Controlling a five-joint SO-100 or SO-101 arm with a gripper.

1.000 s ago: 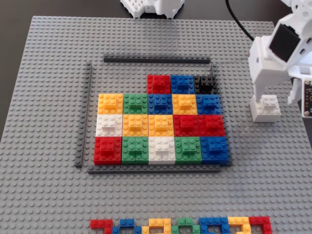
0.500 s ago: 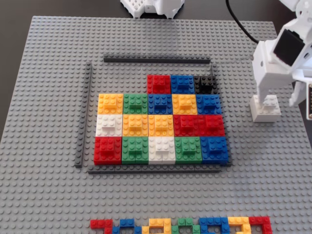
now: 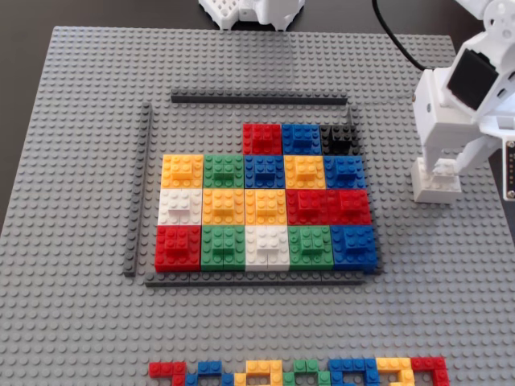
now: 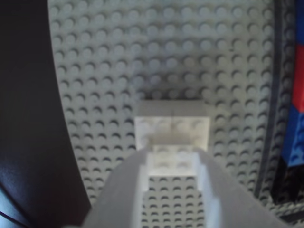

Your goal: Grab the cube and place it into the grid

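The white cube (image 3: 435, 185) sits on the grey baseplate to the right of the grid (image 3: 265, 211) in the fixed view. My gripper (image 3: 439, 170) comes down on it from above. In the wrist view the cube (image 4: 172, 124) lies straight ahead, and my gripper (image 4: 174, 154) has its two white fingers tight against both sides of the cube's small raised top piece. The cube still rests on the plate. The grid is a patchwork of coloured blocks inside dark grey strips. Its top row holds only red, blue and black blocks at the right.
The grey studded baseplate (image 3: 80, 161) carries everything. A dark strip (image 4: 273, 95) and the grid's red and blue blocks (image 4: 297, 118) show at the wrist view's right edge. A jagged line of small coloured bricks (image 3: 298, 371) lies at the front. The white arm base (image 3: 253, 10) stands at the back.
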